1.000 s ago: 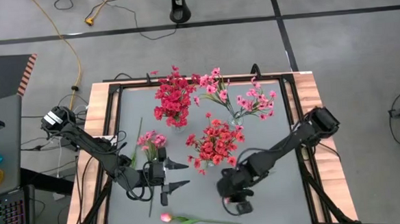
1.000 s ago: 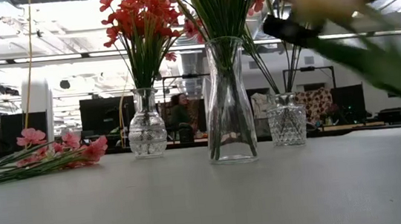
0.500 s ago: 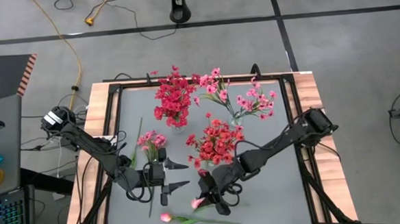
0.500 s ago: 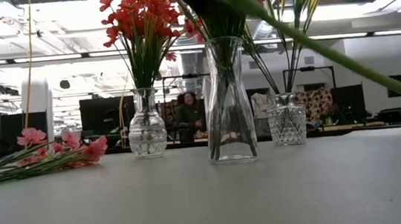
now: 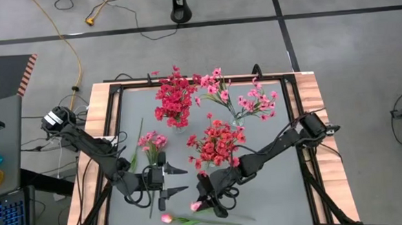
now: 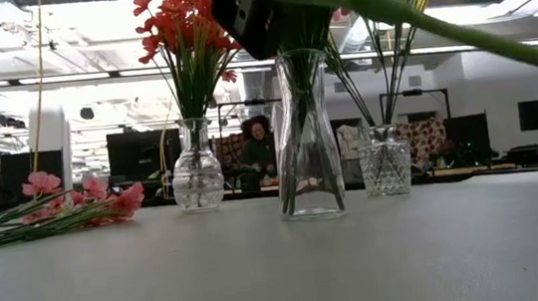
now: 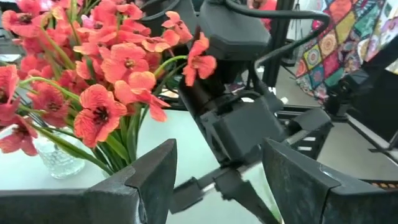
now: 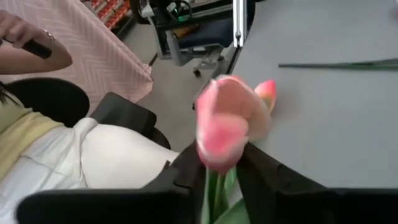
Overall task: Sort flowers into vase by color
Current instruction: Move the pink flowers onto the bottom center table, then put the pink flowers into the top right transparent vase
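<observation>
Here the right gripper [image 5: 204, 204] is holding a pink tulip [image 5: 196, 206] off the counter [image 5: 274, 191] near its front edge, fingers closed on the stem. The left gripper [image 5: 175, 181] is hovering beside it with fingers spread wide, holding nothing. Bare counter is lying to the right.

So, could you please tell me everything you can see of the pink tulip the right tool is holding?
The pink tulip is a single closed bud, pale pink deepening to rose at its base, on a green stem with a long leaf; it looks artificial. The right tool is shut on the stem just below the bud, holding it above the table's near edge. A second tulip lies on the table close by, apart from it.
</observation>
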